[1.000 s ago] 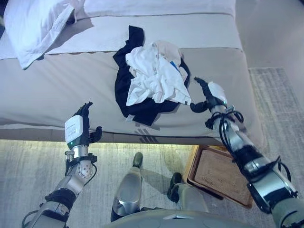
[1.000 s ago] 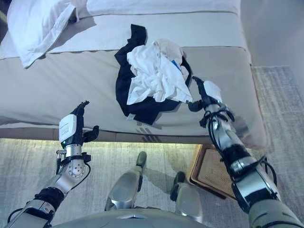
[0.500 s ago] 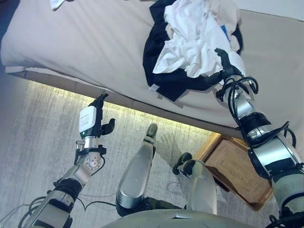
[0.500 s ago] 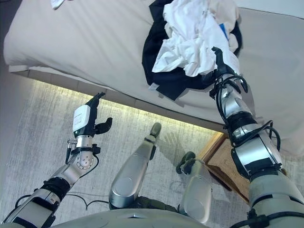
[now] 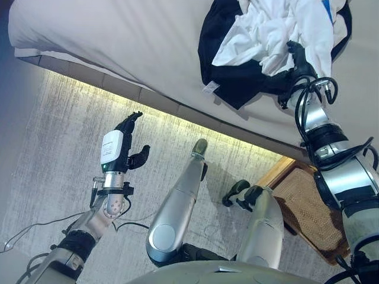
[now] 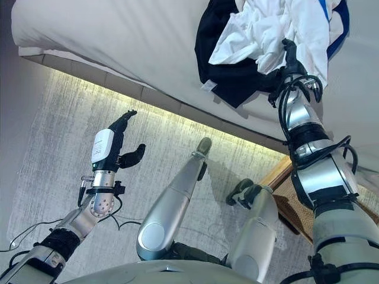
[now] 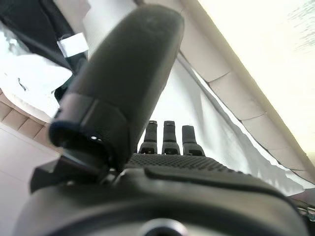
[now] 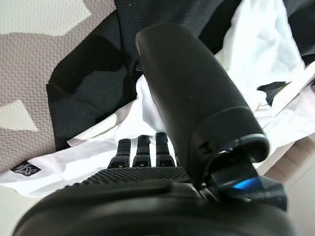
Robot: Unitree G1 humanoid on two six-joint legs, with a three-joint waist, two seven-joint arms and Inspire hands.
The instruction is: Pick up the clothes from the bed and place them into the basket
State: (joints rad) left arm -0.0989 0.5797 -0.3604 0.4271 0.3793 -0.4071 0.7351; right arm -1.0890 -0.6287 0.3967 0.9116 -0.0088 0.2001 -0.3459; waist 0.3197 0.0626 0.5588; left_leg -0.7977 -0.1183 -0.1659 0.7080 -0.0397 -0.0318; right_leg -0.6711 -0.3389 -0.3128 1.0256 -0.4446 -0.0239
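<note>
A pile of clothes lies near the bed's front edge: a white garment crumpled on top of a black one. My right hand rests against the pile's near side, open, where white meets black. In the right wrist view its straight fingers lie over the white cloth and black cloth, nothing gripped. My left hand is raised over the floor, well left of the pile, open and empty. The woven basket stands on the floor under my right arm.
The bed fills the top of the view, with a lit strip under its front edge. A pale striped rug covers the floor in front. The basket sits close to the bed's right corner.
The camera has tilted down, so the bed and pile sit higher in view. My right hand has pressed further into the pile's edge. The left hand has moved lower and sideways.
</note>
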